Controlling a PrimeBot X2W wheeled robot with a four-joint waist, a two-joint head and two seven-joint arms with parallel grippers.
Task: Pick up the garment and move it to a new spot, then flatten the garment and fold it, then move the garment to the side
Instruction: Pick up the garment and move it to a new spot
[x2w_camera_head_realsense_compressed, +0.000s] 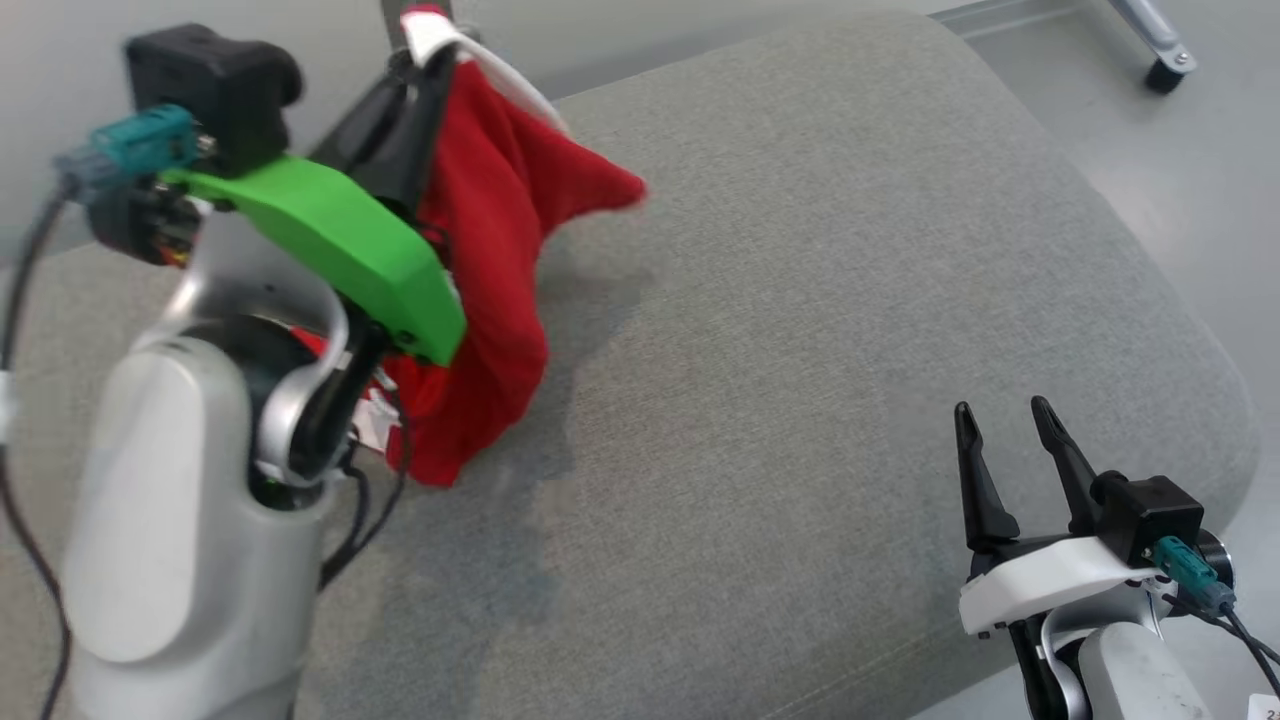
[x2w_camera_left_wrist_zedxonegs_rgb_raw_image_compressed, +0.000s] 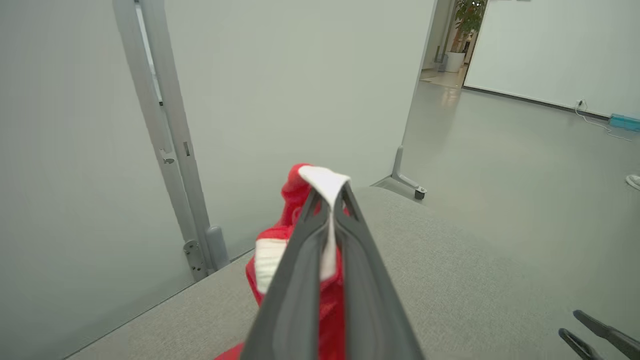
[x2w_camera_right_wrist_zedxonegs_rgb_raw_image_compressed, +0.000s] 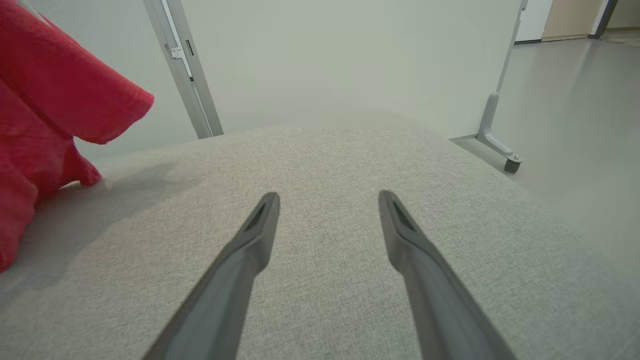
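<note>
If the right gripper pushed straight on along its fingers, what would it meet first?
Probably the grey cushion, bare ahead of the open right gripper; depth is unclear. The red garment hangs off to its left.

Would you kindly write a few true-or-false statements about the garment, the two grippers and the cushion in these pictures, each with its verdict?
1. The left gripper is shut on the red garment. True.
2. The right gripper holds a corner of the garment. False: its jaws stand open with nothing between them, above the grey cushion.
3. The garment lies spread flat on the cushion. False: it hangs bunched from the left gripper, on the robot's left side of the cushion.
4. A white trim of the garment sits at the left gripper's fingertips. True.
</note>
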